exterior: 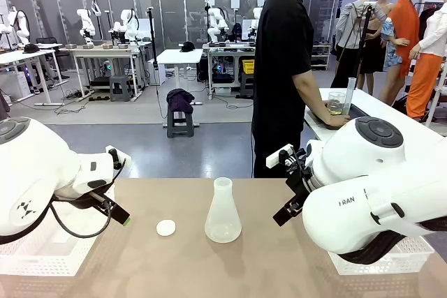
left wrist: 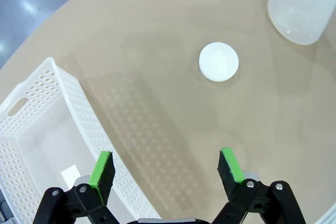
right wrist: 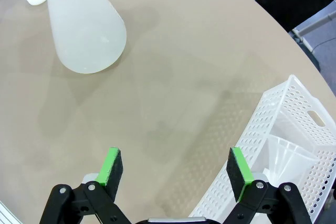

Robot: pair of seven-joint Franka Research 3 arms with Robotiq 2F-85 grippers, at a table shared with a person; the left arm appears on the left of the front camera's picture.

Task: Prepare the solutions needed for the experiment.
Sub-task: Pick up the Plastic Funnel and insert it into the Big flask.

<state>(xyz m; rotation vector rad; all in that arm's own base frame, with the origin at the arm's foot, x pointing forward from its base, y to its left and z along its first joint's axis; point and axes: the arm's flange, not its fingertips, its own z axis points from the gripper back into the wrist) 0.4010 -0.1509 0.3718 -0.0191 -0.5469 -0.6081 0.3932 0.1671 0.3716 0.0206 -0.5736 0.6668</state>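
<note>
Both grippers are hanging wide open near the flask, gripping nothing.

We're seeing the left gripper sitting left of the flask, jaws spread wide with only bare tabletop between the pads, beside the left basket. The white disc is lying just left of the flask, not touching it. The right gripper is sitting right of the flask, spread equally wide and empty, next to the right basket, which is holding a funnel. The solutions are showing as a pale yellow band in a beaker well behind the flask and to its right, on a side table, with the person's hand near the beaker.
</note>
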